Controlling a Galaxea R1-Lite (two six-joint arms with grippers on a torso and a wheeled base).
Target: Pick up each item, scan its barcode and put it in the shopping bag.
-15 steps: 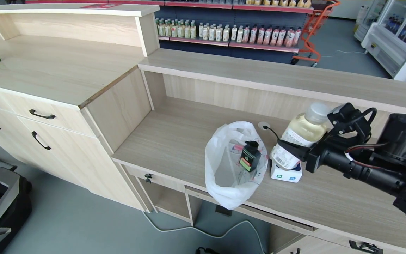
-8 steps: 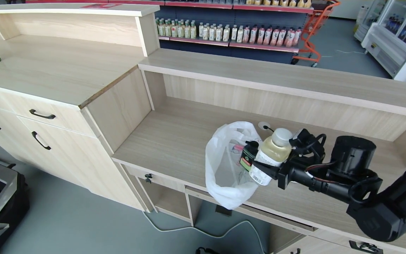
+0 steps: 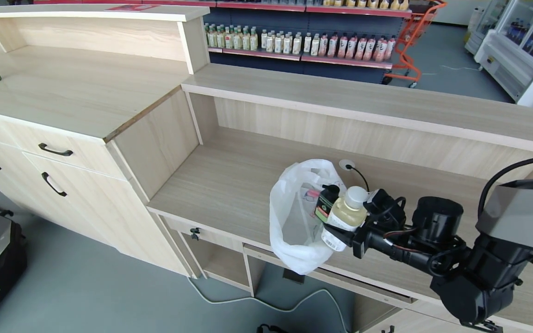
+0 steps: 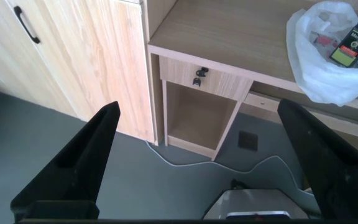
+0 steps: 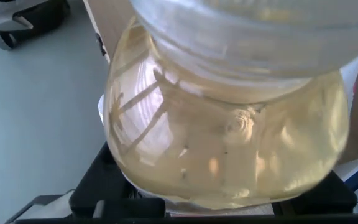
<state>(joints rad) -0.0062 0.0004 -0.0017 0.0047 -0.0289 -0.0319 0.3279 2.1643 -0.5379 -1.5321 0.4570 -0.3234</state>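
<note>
I am standing in a shop: shelves [image 3: 266, 54] are carrying rows of bottled drinks [image 3: 294, 44], and an orange shopping cart [image 3: 403, 58] is standing beside them.

right gripper [image 3: 342, 230] | carried bottle [image 3: 347, 212] leftward and lower | now at shopping bag [image 3: 285, 208] rim

Pale-yellow bottle [image 3: 346, 213], white cap, tilted, just beside open white bag [image 3: 288, 233]

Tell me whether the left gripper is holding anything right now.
No, the left gripper is open, with nothing between its fingers and the floor visible in the gap.
</note>
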